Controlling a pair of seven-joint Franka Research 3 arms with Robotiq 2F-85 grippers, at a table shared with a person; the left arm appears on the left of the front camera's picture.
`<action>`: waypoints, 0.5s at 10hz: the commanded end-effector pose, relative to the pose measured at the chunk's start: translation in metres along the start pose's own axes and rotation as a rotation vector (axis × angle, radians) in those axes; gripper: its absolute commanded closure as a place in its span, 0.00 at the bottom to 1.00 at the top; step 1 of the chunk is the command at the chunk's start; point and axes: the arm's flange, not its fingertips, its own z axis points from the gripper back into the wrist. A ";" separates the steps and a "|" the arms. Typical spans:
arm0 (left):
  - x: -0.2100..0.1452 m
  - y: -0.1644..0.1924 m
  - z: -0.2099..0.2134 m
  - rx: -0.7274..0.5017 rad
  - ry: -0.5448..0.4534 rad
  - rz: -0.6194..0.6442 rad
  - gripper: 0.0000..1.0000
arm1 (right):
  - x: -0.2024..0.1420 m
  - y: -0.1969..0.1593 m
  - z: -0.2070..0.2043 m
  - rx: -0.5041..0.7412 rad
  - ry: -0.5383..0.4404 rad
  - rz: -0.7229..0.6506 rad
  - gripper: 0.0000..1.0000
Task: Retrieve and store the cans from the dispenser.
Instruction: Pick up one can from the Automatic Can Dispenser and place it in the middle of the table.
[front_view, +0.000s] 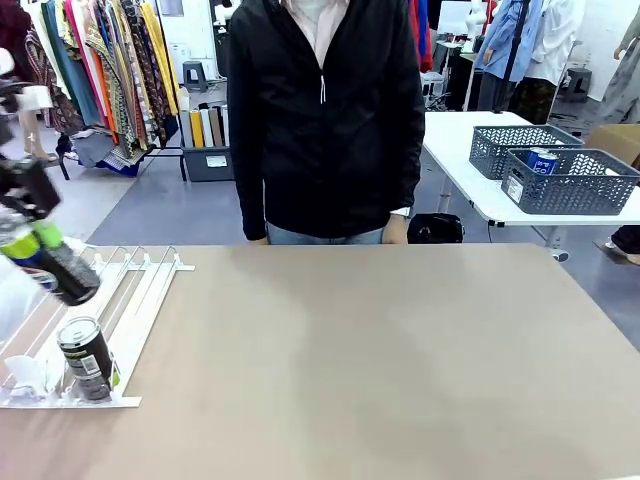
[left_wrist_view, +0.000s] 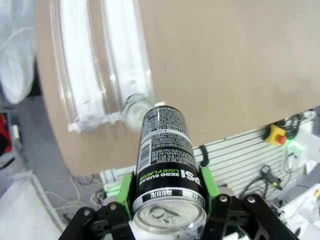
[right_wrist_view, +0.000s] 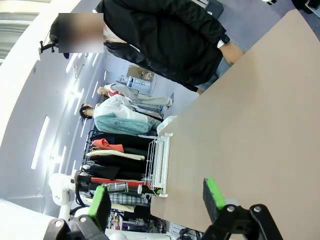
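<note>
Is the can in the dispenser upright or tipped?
Upright: the black can stands on its base at the dispenser's near end, silver top facing up.

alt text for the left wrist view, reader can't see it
The left gripper is shut on a black drink can, its silver top nearest the camera. Past it, the lanes of the white dispenser lie on a tan table.

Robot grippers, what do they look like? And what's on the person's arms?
The left gripper and right gripper look alike: black jointed links with round bolts, each tipped with bright green pads. The person's arms are covered by long black jacket sleeves.
</note>
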 end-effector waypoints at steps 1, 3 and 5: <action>0.051 -0.057 -0.022 -0.076 -0.009 -0.090 1.00 | 0.003 0.002 -0.001 0.026 -0.018 0.018 0.00; 0.105 -0.145 -0.069 -0.132 0.064 -0.268 1.00 | 0.003 0.002 -0.001 0.026 -0.018 0.018 0.00; 0.147 -0.235 -0.139 -0.011 0.152 -0.391 1.00 | 0.003 0.002 -0.001 0.026 -0.018 0.018 0.00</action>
